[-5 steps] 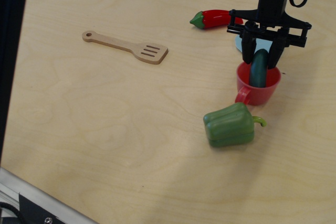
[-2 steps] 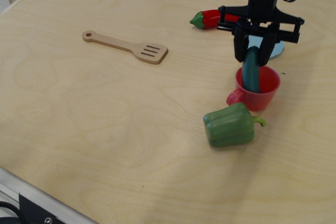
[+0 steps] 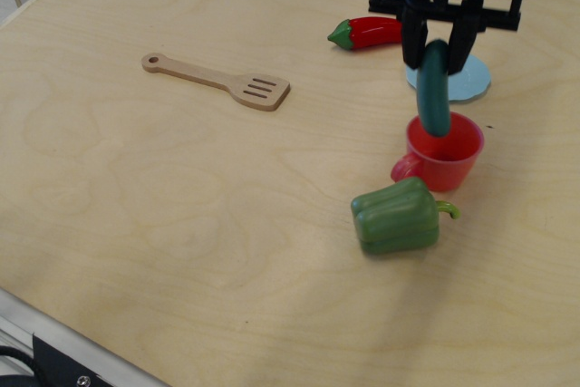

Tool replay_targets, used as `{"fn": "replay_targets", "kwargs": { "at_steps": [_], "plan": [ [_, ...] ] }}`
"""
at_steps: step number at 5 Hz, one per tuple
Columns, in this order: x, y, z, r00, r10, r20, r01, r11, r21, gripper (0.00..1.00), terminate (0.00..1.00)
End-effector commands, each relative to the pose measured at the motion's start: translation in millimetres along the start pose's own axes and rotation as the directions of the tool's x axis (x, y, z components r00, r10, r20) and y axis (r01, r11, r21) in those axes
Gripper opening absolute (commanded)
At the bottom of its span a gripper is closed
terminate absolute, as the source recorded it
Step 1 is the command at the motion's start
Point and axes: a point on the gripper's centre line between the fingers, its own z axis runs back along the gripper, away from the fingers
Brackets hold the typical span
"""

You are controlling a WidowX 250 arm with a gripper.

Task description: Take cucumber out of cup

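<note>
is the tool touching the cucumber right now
Touching. The only camera view shows the tool shut on the top end of the cucumber, which hangs upright over the red cup.

Black gripper (image 3: 438,43) pointing straight down from the arm, jaws closed on the cucumber's (image 3: 433,92) upper end

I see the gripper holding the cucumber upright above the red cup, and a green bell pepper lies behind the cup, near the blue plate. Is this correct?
Not quite. In observation.image the gripper does hold the cucumber upright above the red cup, but the bell pepper lies in front of the cup, away from the blue plate.
</note>
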Motion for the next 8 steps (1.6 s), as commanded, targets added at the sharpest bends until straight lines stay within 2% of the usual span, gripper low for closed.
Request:
{"fn": "replay_targets", "kwargs": {
  "at_steps": [1, 2, 4, 5, 6, 8],
  "plan": [
    [-6.6, 67.6, 7.6, 0.964, 0.264, 0.022, -0.265, 0.961, 0.078, 0.0, 0.0],
    [-18.4, 93.7, -13.7, 0.947, 0.317, -0.044, -0.307, 0.938, 0.158, 0.0, 0.0],
    [-42.7, 119.9, -35.6, 0.908, 0.395, -0.139, -0.361, 0.906, 0.219, 0.0, 0.0],
    [-41.8, 117.2, -46.3, 0.915, 0.377, -0.144, -0.339, 0.912, 0.229, 1.0, 0.0],
    [-35.4, 118.3, -50.4, 0.913, 0.382, -0.142, -0.347, 0.912, 0.219, 1.0, 0.0],
    [-31.8, 117.4, -36.5, 0.907, 0.409, -0.105, -0.381, 0.899, 0.215, 1.0, 0.0]
  ]
}}
